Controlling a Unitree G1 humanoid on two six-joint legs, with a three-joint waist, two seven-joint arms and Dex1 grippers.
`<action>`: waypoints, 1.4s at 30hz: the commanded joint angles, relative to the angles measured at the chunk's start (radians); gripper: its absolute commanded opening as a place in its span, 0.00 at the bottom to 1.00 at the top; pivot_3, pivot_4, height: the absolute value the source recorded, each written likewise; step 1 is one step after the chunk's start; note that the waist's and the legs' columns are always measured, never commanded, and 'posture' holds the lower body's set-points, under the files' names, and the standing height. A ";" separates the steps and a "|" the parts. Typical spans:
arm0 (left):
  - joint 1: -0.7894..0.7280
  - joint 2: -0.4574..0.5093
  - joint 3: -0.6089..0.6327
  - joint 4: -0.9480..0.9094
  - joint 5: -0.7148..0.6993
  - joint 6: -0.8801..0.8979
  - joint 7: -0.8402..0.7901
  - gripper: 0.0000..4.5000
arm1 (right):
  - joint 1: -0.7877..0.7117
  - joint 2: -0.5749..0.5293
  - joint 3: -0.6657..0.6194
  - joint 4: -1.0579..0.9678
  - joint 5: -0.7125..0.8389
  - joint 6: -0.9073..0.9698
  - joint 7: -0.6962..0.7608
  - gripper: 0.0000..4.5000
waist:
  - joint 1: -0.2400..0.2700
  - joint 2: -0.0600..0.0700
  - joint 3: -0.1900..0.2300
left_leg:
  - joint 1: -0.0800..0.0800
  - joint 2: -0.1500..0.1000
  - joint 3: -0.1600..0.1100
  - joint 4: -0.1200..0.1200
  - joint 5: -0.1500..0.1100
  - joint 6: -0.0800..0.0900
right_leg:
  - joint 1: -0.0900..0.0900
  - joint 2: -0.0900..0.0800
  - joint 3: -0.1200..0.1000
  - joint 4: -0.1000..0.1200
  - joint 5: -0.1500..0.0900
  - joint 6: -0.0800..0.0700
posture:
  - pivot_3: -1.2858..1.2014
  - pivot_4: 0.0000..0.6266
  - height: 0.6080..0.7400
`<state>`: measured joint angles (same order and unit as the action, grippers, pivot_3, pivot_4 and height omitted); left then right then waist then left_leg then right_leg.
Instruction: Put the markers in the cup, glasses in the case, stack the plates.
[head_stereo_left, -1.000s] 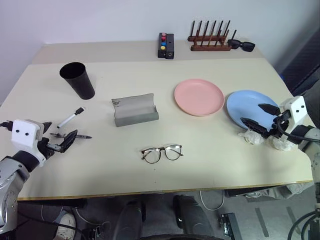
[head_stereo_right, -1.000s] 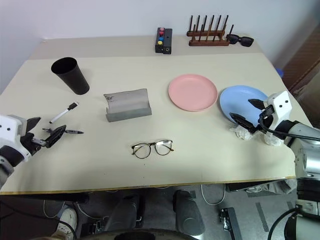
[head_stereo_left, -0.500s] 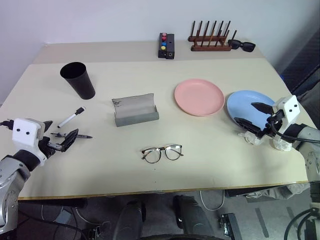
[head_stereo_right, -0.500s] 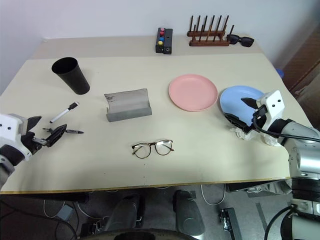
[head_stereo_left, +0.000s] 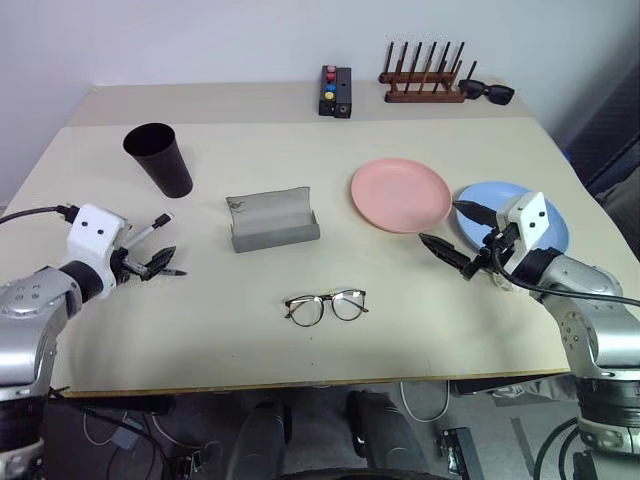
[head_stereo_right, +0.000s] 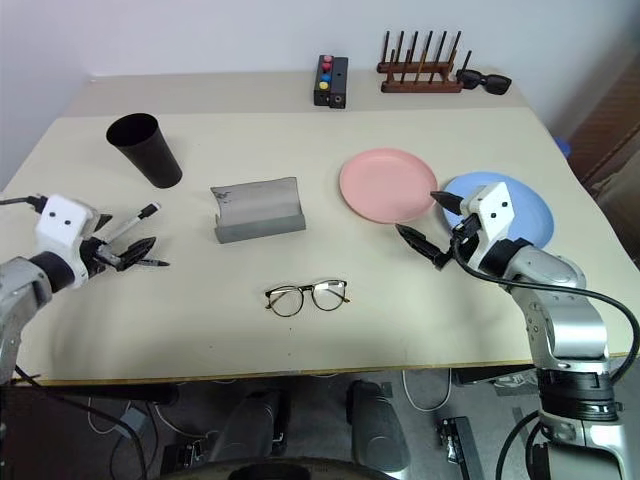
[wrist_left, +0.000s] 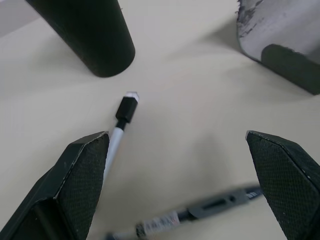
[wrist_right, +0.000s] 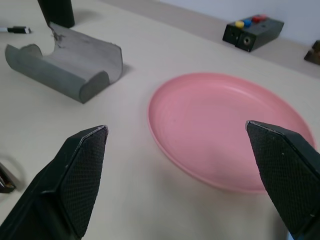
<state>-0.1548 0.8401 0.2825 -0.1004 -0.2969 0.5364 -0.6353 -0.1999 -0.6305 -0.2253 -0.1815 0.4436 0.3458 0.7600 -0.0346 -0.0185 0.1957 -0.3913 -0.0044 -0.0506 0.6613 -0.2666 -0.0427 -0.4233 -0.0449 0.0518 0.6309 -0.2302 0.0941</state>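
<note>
Left eye view: I find the left hand now over the two markers at the bench's 9 o'clock side, fingers apart and gripping nothing. A second ago it sat nearer the front edge, short of them. The white marker and the dark marker both lie flat on the bench. The cup stands upright at 10 o'clock, well apart from the hand. The case lies open just left of centre; the glasses lie unfolded at 6 o'clock of it, near but not touching.

Right eye view: the right hand has swung in from over the blue plate and now sits between it and the pink plate, fingers apart and empty. Both plates lie side by side at 3 o'clock, not stacked.

Left wrist view: the white marker runs beside one finger, its black cap toward the cup. The dark marker lies crosswise between the fingers. A corner of the case shows beyond.

Right wrist view: the pink plate lies straight ahead between the spread fingers, with the case to its upper left.

Assessment: no part of the task is done. I judge both arms to be on approach, left to a marker, right to the pink plate. The dark marker is the better framed; the close-lying white one risks being nudged.
</note>
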 joint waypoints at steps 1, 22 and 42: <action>-0.078 0.070 -0.087 0.091 0.053 -0.049 -0.103 0.99 | 0.041 0.020 -0.041 -0.061 0.024 -0.004 -0.033 1.00 | -0.001 0.000 0.000 | 0.000 0.000 0.000 0.000 0.000 0.000 | 0.000 0.000 0.000 0.000 0.000 0.000 | 0.52 0.24 0.96; -0.386 0.292 -0.448 0.570 0.290 -0.481 -0.771 0.99 | -0.037 0.055 0.046 -0.054 0.007 0.021 -0.085 1.00 | -0.003 0.000 0.000 | -0.001 0.000 0.001 0.000 0.000 0.000 | -0.002 0.001 0.000 0.001 0.000 0.000 | 0.52 0.24 0.96; -0.530 0.202 -0.552 0.848 0.476 -0.728 -0.776 0.01 | -0.001 0.002 0.241 -0.312 0.098 0.154 0.065 1.00 | -0.005 0.004 -0.002 | 0.002 0.001 0.000 0.002 0.000 0.000 | -0.001 0.003 0.000 0.007 -0.002 0.003 | 0.52 0.24 0.96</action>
<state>-0.6931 1.0433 -0.2587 0.7244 0.1427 -0.1880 -1.4302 -0.1729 -0.6424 0.0046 -0.4571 0.5552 0.5283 0.8288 -0.0399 -0.0149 0.1935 -0.3892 -0.0031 -0.0507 0.6631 -0.2665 -0.0423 -0.4246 -0.0422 0.0519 0.6381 -0.2319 0.0966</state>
